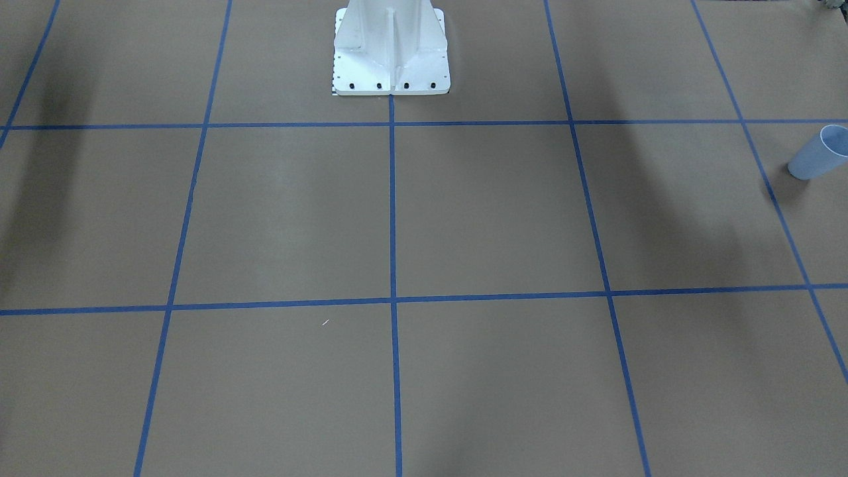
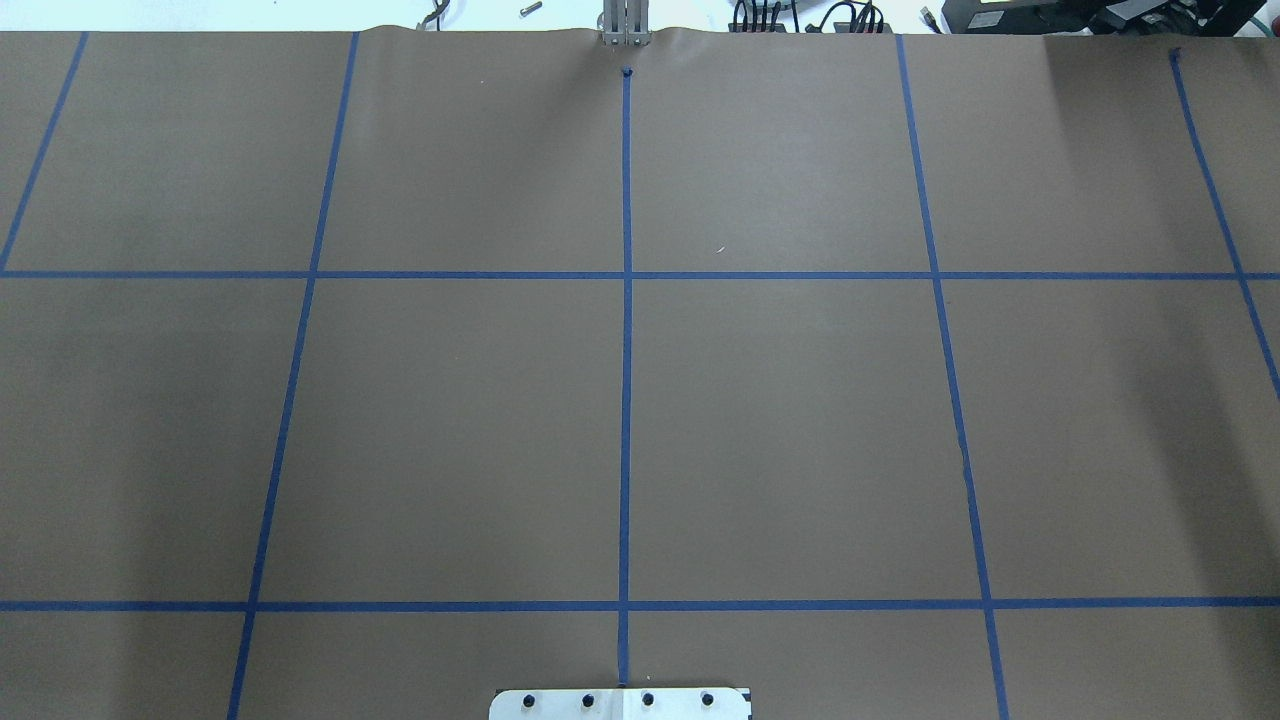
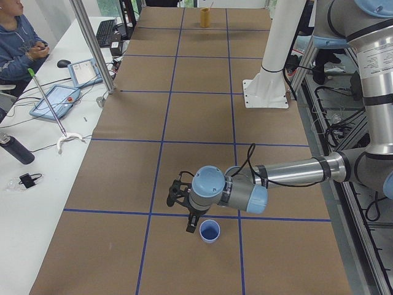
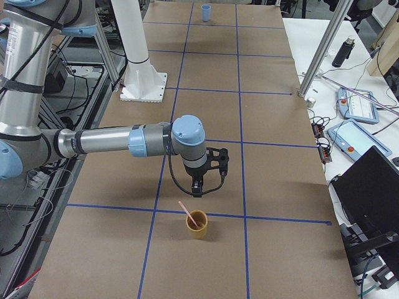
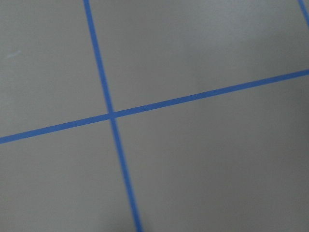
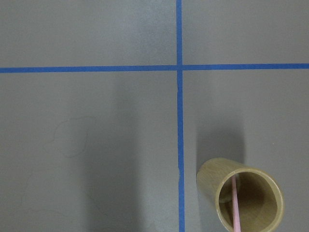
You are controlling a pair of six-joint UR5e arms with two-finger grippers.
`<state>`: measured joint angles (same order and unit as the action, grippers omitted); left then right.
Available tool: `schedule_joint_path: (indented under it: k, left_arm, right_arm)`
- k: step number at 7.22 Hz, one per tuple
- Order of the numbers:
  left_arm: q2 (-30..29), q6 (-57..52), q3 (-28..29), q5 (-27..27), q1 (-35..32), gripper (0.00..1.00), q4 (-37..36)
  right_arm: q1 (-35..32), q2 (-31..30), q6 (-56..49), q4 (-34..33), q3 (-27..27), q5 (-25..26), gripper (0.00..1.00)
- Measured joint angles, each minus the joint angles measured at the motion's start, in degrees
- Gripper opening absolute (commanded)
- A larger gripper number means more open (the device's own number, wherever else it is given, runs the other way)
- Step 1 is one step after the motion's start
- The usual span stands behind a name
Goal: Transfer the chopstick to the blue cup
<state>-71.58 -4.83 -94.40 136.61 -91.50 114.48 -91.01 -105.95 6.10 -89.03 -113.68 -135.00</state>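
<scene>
Pink slender chopstick (image 4: 186,212) leans in cylindrical tan cup (image 4: 197,233).

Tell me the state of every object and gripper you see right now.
chopstick, leaning inside the tan cup
tan cup, upright, holding the chopstick
blue cup, upright, empty
left gripper, near the blue cup, open
right gripper, near the tan cup, open

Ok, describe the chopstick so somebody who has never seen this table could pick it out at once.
Go to the end of the brown table where the robot's right arm reaches out low. Near its hand stands a tan cup, and the chopstick leans inside it. It is the only thin pale pink stick there, unlike the flat blue tape lines around it.
</scene>
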Motion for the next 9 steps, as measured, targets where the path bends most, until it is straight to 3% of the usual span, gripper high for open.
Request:
schedule_joint_path:
  k: [2,5,9]
  left_arm:
    - [1.56,0.82,4.32,-1.93,-0.19,0.98,3.92]
    - [-0.72,3.13,9.37,-2.38,-0.05,0.98,6.41]
    - [-1.84,3.33,12.30,-1.66,0.24,0.98,6.87]
  right_arm:
    - [0.45,0.04,0.04,0.23,0.09,-0.10,1.00]
    - [0.78,0.04,0.07,0.26,0.20,-0.09,1.00]
    - [1.22,0.04,0.14,0.29,0.46,-0.26,1.00]
